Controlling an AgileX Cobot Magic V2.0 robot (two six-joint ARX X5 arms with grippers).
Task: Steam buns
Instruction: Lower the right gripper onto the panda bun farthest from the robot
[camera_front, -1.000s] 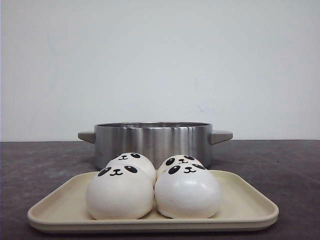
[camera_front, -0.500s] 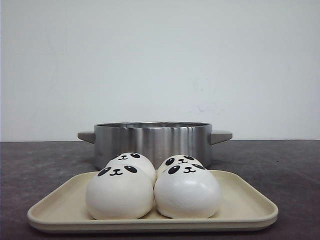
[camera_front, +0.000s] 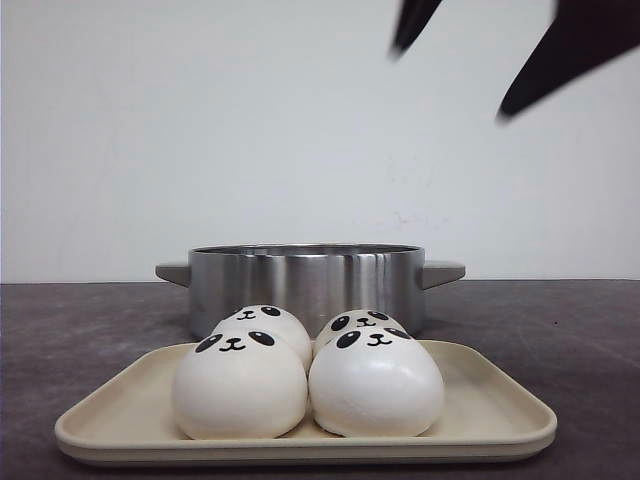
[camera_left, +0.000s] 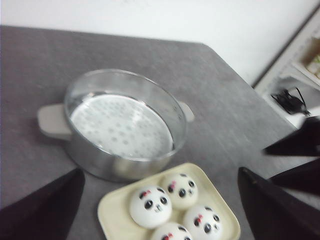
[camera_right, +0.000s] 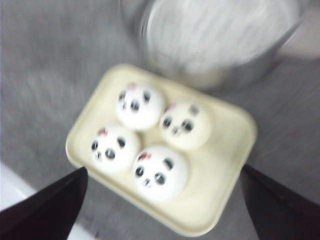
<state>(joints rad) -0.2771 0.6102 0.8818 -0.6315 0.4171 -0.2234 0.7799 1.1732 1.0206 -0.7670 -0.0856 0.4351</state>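
Four white panda-face buns sit together on a cream tray (camera_front: 500, 402): front left (camera_front: 238, 385), front right (camera_front: 375, 385), back left (camera_front: 262, 322), back right (camera_front: 358, 322). A steel steamer pot (camera_front: 305, 280) with a perforated insert stands just behind the tray. My right gripper (camera_front: 450, 85) hangs open high above the pot's right side. In the right wrist view it (camera_right: 163, 171) is open and empty above the buns (camera_right: 139, 105). My left gripper (camera_left: 161, 172) is open and empty, high above the pot (camera_left: 122, 125) and the tray (camera_left: 112, 210). It is out of the front view.
The dark grey table (camera_front: 580, 330) runs to a white wall behind. A shelf with cables (camera_left: 292, 97) stands beyond the table's edge in the left wrist view. A white table edge (camera_right: 12, 192) shows near the tray in the right wrist view.
The right gripper's black fingers have come into the front view at the top right. Buns, tray and pot have not moved.
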